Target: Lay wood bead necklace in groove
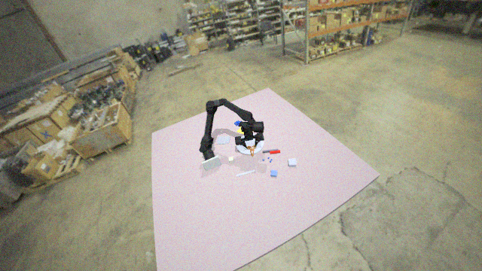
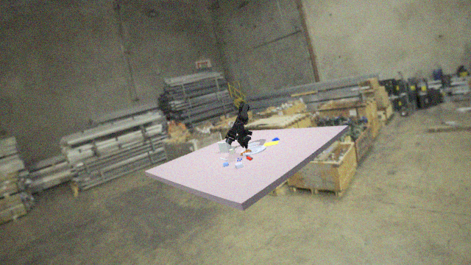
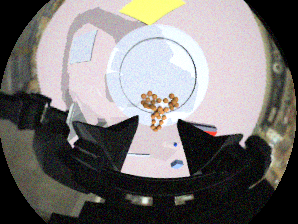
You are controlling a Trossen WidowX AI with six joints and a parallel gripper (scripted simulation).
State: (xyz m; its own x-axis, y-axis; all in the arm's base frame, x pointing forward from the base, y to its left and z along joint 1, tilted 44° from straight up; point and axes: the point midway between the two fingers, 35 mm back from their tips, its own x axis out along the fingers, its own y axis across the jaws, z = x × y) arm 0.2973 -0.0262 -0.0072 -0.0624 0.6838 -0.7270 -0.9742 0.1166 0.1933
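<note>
The wood bead necklace [image 1: 251,150] [image 2: 245,152] [image 3: 173,103] is a bunched string of orange-brown beads. In the wrist view it is heaped at the near side of the pale round bead board [image 1: 260,147] [image 2: 260,149] [image 3: 201,80], partly inside the thin dark circle and partly across it. A small loop of beads extends over the board's near rim between the fingers. My gripper [image 1: 250,144] [image 2: 245,149] [image 3: 158,119] is open, its black fingertips apart on either side of that loop. Whether the beads touch the board is hard to tell.
A yellow sheet [image 2: 271,143] [image 3: 152,10] and a blue item [image 1: 237,123] [image 2: 276,139] are beyond the board. A red-handled tool [image 1: 275,151] [image 2: 249,157] lies beside it. Small blue pieces, a blue block [image 1: 273,173], a pale block [image 1: 292,162] and an upright grey panel [image 1: 212,163] stand around.
</note>
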